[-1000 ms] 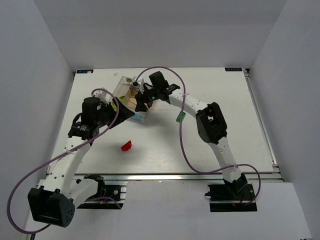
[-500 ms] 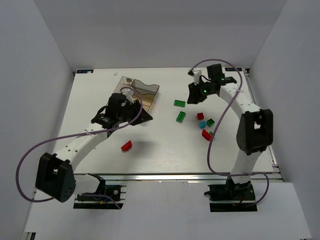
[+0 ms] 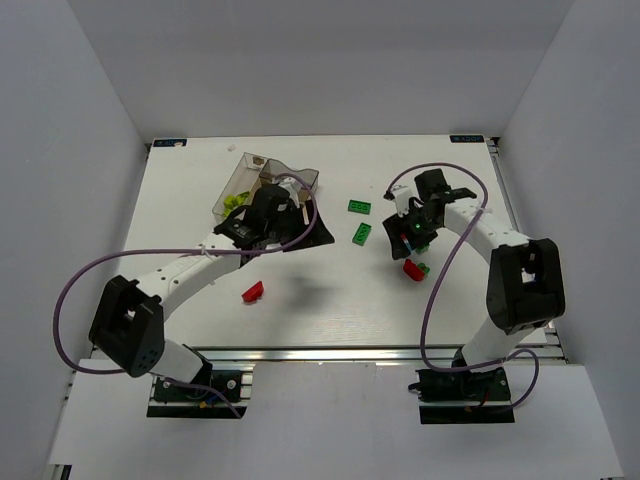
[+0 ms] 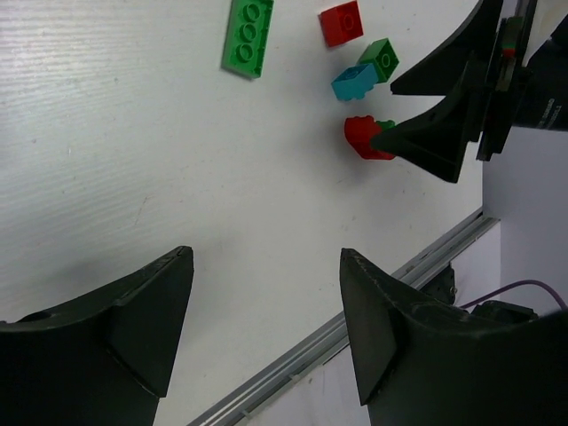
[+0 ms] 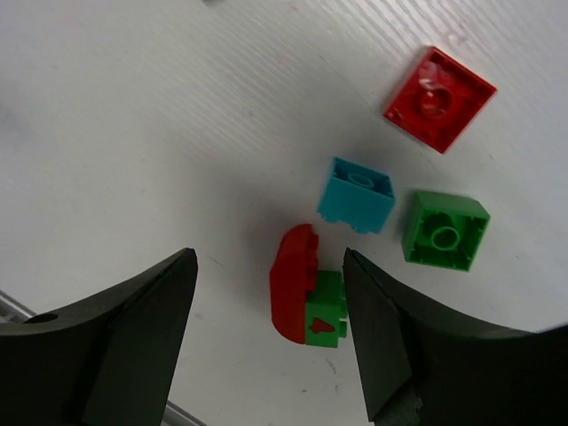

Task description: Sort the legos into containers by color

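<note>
My right gripper (image 3: 411, 238) is open and empty, low over a cluster of legos at right centre. In the right wrist view (image 5: 269, 256) a red curved brick joined to a green brick (image 5: 306, 297) lies between the jaws. A light blue brick (image 5: 357, 195), a green brick (image 5: 445, 231) and a red brick (image 5: 439, 98) lie just beyond. My left gripper (image 3: 298, 232) is open and empty (image 4: 266, 253), beside the clear tray (image 3: 245, 165). Yellow-green bricks (image 3: 235, 203) show in the tray. A red brick (image 3: 253, 292) lies alone near the front.
Two green plates (image 3: 359, 207) (image 3: 361, 233) lie between the tray and the cluster; one shows in the left wrist view (image 4: 248, 34). The right gripper's fingers (image 4: 444, 124) are also in that view. White walls enclose the table; a metal rail (image 3: 350, 350) runs along its near edge.
My right gripper left the tray, swung to the back right, then came down over the brick cluster. My left arm stretched right along the tray.
</note>
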